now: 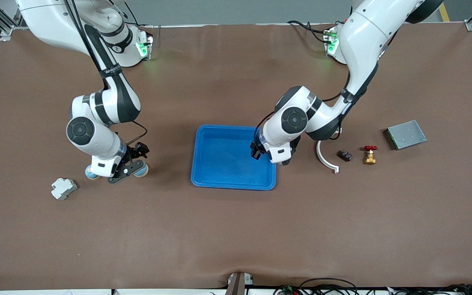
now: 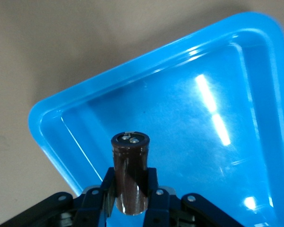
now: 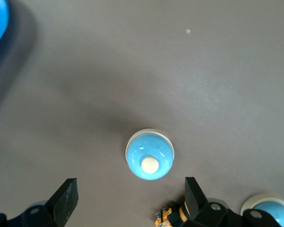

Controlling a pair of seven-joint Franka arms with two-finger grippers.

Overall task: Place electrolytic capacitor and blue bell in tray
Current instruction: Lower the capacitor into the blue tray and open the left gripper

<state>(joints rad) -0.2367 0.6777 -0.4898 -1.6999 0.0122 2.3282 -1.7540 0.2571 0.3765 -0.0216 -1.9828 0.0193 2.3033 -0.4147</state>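
Note:
My left gripper (image 1: 256, 154) hangs low over the blue tray (image 1: 234, 185), near the rim on the left arm's side. It is shut on the electrolytic capacitor (image 2: 130, 172), a dark brown cylinder with a metal top. In the left wrist view, the left gripper (image 2: 130, 195) clamps the can from both sides above the tray's floor (image 2: 189, 142). My right gripper (image 1: 126, 167) hovers open above the table toward the right arm's end. In its wrist view a blue bell (image 3: 150, 154) with a white button sits just ahead of the right gripper (image 3: 131, 191). A second bell (image 3: 270, 210) lies beside it.
A grey-white breaker block (image 1: 64, 188) lies near the right gripper. Toward the left arm's end lie a white curved strip (image 1: 325, 157), a small dark block (image 1: 345, 155), a brass valve with a red handle (image 1: 369, 154) and a grey metal box (image 1: 406, 134).

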